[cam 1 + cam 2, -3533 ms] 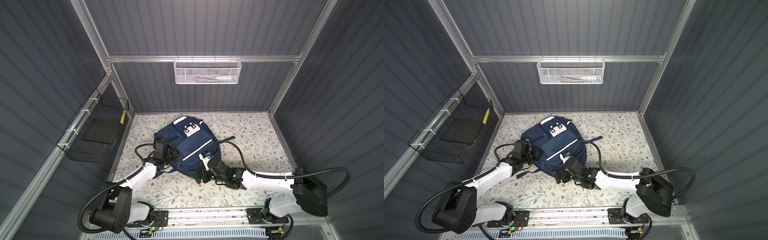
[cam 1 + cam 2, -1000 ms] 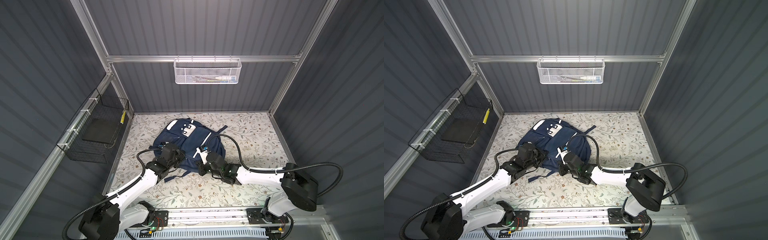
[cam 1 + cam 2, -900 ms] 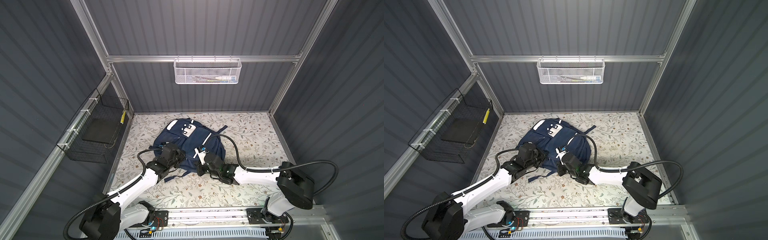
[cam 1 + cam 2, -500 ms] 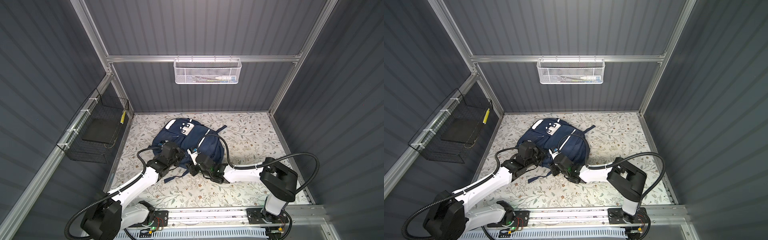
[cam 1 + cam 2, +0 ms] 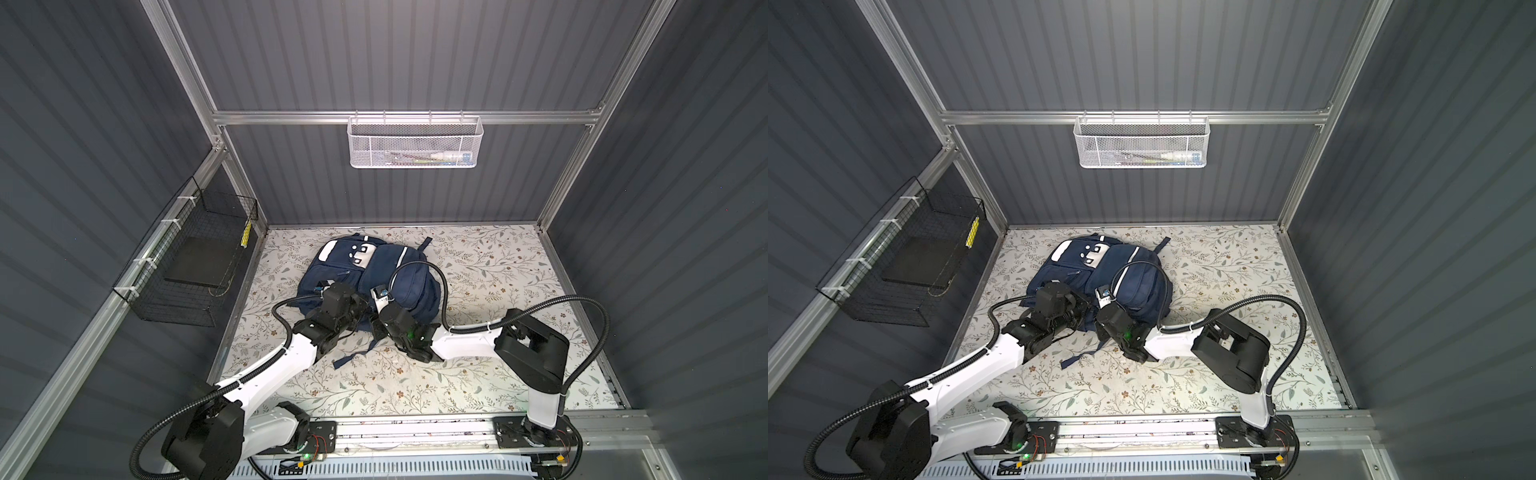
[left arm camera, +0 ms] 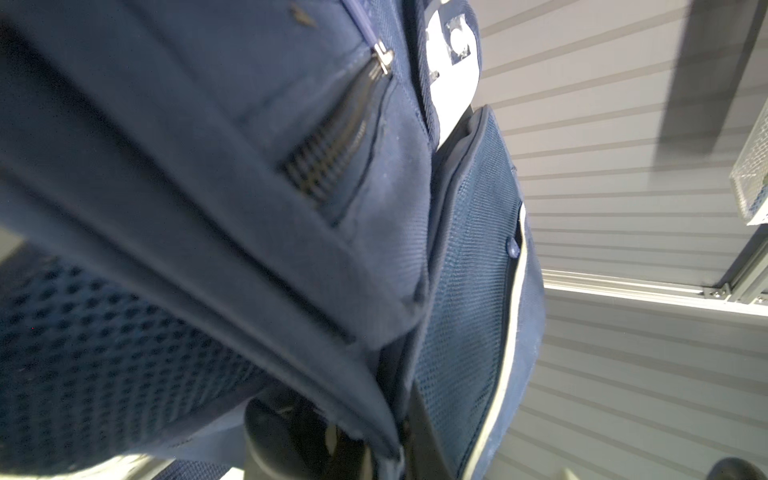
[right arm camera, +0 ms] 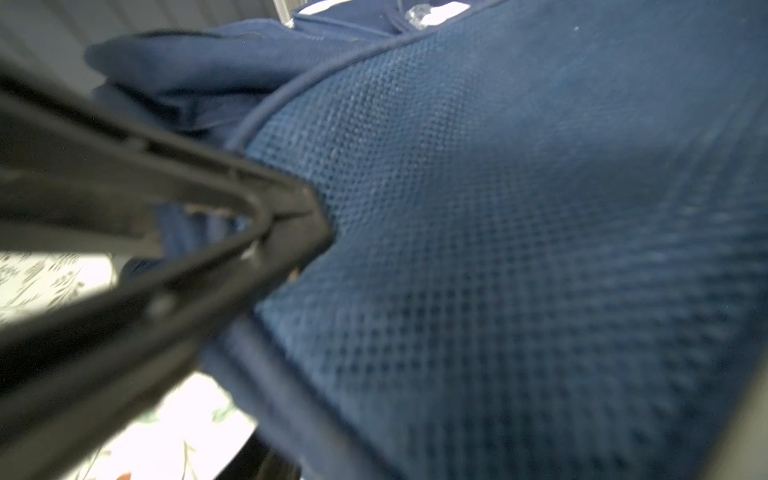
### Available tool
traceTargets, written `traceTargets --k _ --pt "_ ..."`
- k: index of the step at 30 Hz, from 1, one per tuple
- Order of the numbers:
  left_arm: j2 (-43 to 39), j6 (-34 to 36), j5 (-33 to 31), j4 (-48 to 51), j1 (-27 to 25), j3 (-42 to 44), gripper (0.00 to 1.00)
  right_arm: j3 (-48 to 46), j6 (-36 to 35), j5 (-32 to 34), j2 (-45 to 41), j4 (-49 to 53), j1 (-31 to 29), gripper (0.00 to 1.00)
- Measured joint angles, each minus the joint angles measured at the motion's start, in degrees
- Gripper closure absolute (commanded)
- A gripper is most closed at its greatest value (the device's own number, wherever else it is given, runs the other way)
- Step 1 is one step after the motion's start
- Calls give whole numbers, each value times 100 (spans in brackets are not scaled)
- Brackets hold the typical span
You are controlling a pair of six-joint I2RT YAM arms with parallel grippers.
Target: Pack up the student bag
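Your work surface: floral-print tabletop [image 5: 498, 374], pale, leaf-and-flower pattern, seen in both top views. Lying directly on it you have student bag [image 5: 399, 274]: navy, flat, front panel up, white patch [image 5: 360, 254] toward back wall [image 5: 395, 199], left of centre. Loose strap [image 5: 351, 358] trails from bag across tabletop toward front rail [image 5: 415, 432].

Centre frame in both top views, on the mat [image 5: 498, 270]: student bag [image 5: 332, 270], with left arm [image 5: 270, 374] and right arm [image 5: 465, 344] side by side at its lower edge. Above it, on the back rail [image 5: 270, 117], mesh basket [image 5: 415, 141]. At left of frame, wire cage [image 5: 178, 309] with slab [image 5: 199, 262] inside.
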State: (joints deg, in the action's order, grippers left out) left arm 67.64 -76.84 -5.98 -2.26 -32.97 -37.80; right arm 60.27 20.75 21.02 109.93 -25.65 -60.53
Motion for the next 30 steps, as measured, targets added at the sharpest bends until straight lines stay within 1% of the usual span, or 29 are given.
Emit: traceTargets --k 4,7,8,13,16,23,24,25,26,28,29,30 --pt "0 -24 22 -11 -2 11 99 57 105 17 63 48 144 89" --pt "-20 -42 66 -142 -35 48 99 -87 -31 -229 -63 39 212 99" --pt "-44 -42 85 -149 -66 66 99 -175 -98 -306 -160 68 212 100" --pt "-181 -17 188 -33 -203 90 99 -708 -186 -769 -765 299 282 100" --pt "-229 85 291 127 -153 90 99 -1064 -107 -1001 -1209 555 332 100" --pt "-317 313 319 459 -68 90 98 -1891 243 -1078 -2291 1082 638 100" --pt "-317 315 334 468 -68 90 95 -1987 278 -1075 -2382 1086 673 100" --pt "-315 313 369 483 -68 90 86 -2085 291 -1078 -2474 1091 715 100" --pt "-310 313 411 479 -61 92 82 -2144 304 -1093 -2533 1091 737 100" --pt "-275 310 516 424 -57 98 88 -2175 306 -1123 -2579 1058 713 96" --pt "-240 308 555 382 -59 98 92 -2181 306 -1141 -2586 992 680 91" --pt "-208 306 566 348 -70 98 98 -2188 317 -1165 -2586 918 629 88"
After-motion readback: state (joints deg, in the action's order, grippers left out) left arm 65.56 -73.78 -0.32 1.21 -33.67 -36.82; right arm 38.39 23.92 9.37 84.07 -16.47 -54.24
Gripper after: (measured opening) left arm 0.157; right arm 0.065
